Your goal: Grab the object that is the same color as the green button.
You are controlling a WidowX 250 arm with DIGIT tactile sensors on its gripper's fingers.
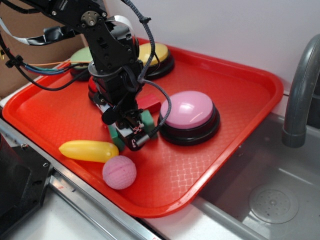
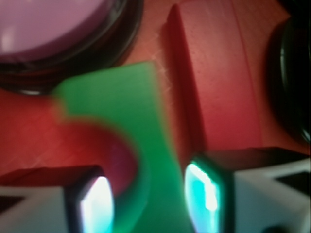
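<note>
Red tray (image 1: pixel 240 90), end effector (image 2: pixel 150 199) straddling green block (image 2: pixel 121 107), red block (image 2: pixel 218 87) alongside

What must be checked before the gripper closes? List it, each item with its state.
1. Target is the green arch block, matching the green button: ok.
2. Gripper open: ok.
3. The middle of the block sits between the fingers: ok.
4. Red block outside the jaws: ok.
5. Pink button clear of the fingers: ok in the wrist view.
6. Fingers low enough on the block: cannot tell.
</note>
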